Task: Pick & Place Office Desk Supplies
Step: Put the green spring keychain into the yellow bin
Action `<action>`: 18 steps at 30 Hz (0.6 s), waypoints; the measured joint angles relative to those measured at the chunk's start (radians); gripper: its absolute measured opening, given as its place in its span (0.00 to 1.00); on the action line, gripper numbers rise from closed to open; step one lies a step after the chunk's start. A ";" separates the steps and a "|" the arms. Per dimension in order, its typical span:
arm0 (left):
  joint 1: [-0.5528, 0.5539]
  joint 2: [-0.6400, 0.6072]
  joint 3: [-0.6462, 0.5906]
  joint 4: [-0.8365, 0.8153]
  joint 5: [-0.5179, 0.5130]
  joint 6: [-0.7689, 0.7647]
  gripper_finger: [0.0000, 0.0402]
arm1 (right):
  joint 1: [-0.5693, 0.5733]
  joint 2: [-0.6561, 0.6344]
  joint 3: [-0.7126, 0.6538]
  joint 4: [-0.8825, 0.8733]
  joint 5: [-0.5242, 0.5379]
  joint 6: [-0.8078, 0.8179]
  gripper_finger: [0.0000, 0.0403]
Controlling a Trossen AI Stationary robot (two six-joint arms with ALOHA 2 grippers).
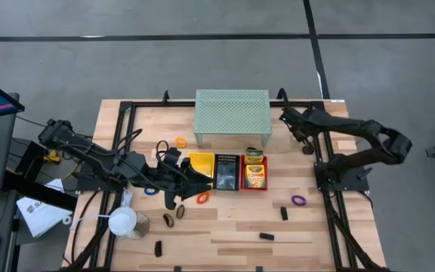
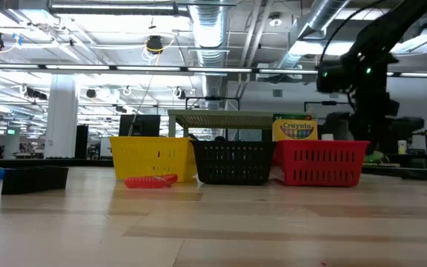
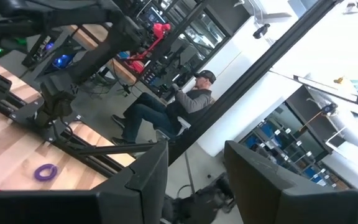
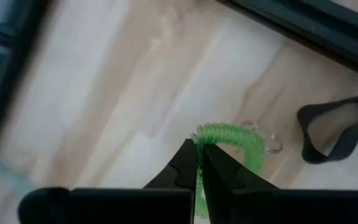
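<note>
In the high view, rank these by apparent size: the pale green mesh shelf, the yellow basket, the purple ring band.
1. Pale green mesh shelf, clearly largest.
2. Yellow basket, partly covered by the left arm.
3. Purple ring band, smallest.

**Crowded centre, open lower right**

In the high view the middle of the tabletop (image 1: 225,227) is blocked: the pale green mesh shelf (image 1: 232,112) stands at upper centre, and just below it the yellow basket (image 1: 200,163), black basket (image 1: 226,171) and red basket (image 1: 255,171) sit side by side in a row. The left arm lies across the centre left, its hand (image 1: 178,187) just beside the yellow basket. The white round-headed lamp (image 1: 124,221) takes up the lower left. The right arm crosses the upper right. The lower right holds bare wood, broken only by a purple band (image 1: 299,200) and small black clips (image 1: 266,236). The dark frame rails (image 1: 331,219) fence both side edges.
</note>
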 joint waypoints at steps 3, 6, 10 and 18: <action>0.002 0.000 0.000 0.000 0.000 0.009 0.38 | 0.008 -0.083 0.000 0.006 0.007 0.006 0.01; 0.004 0.000 0.000 0.000 0.000 0.011 0.38 | 0.032 -0.161 0.000 0.035 0.050 0.010 0.01; 0.012 0.000 0.000 0.000 -0.001 0.028 0.38 | 0.102 -0.275 0.000 0.095 0.082 0.007 0.00; 0.050 0.000 0.000 0.000 -0.002 0.030 0.38 | 0.378 -0.441 0.002 0.294 0.241 -0.142 0.00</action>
